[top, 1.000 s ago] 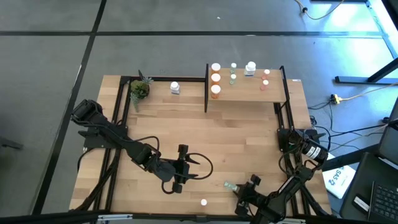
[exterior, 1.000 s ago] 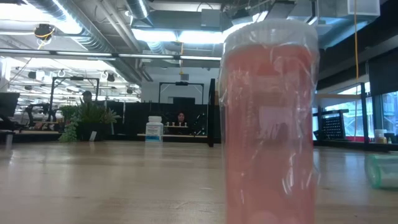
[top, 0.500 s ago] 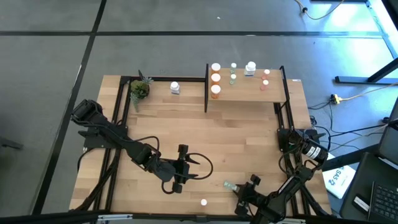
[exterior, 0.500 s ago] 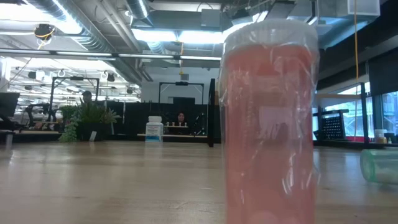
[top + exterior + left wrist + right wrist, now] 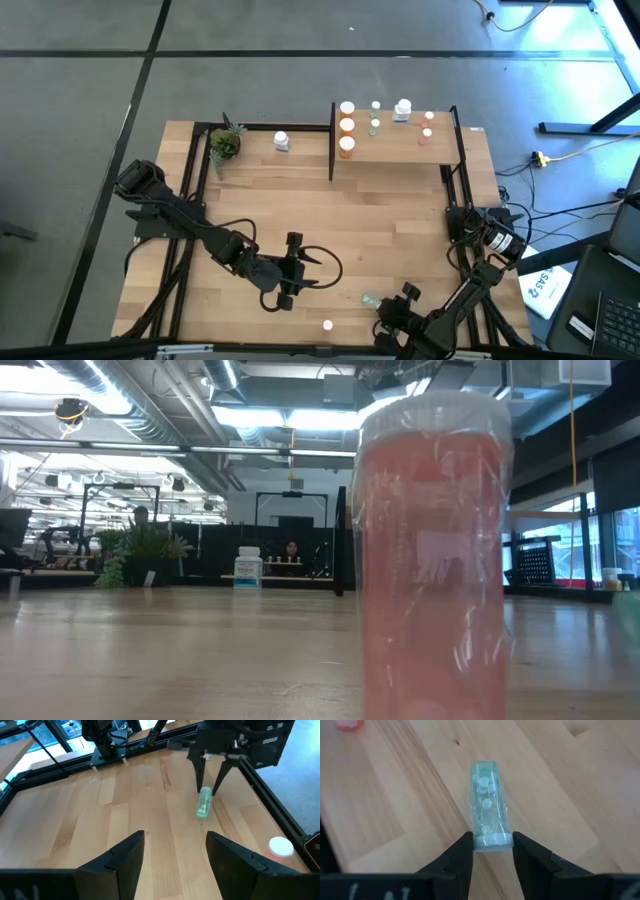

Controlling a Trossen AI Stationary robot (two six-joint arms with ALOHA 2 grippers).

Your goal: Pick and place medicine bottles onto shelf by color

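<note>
While the right claw [image 5: 492, 851] pinches the cap end of a green bottle [image 5: 488, 800] lying flat near the worktop's [image 5: 380, 220] front edge, the step in hand is the pick. Next, I judge, comes standing it up at the front right of the worktop. The left claw [image 5: 297, 272] waits open and empty at mid-worktop. Count, from above: eight bottles on the shelf, namely three orange, two green, one white and two pinkish; one white bottle [image 5: 281, 141] beside the plant [image 5: 224, 143]; one pinkish bottle [image 5: 327, 325] at the front edge

Pale green bottle [image 5: 489, 805] – white cap, pinkish-red bottle [image 5: 434, 560], light-wood table [image 5: 380, 220], black pincer [image 5: 492, 851]
</note>
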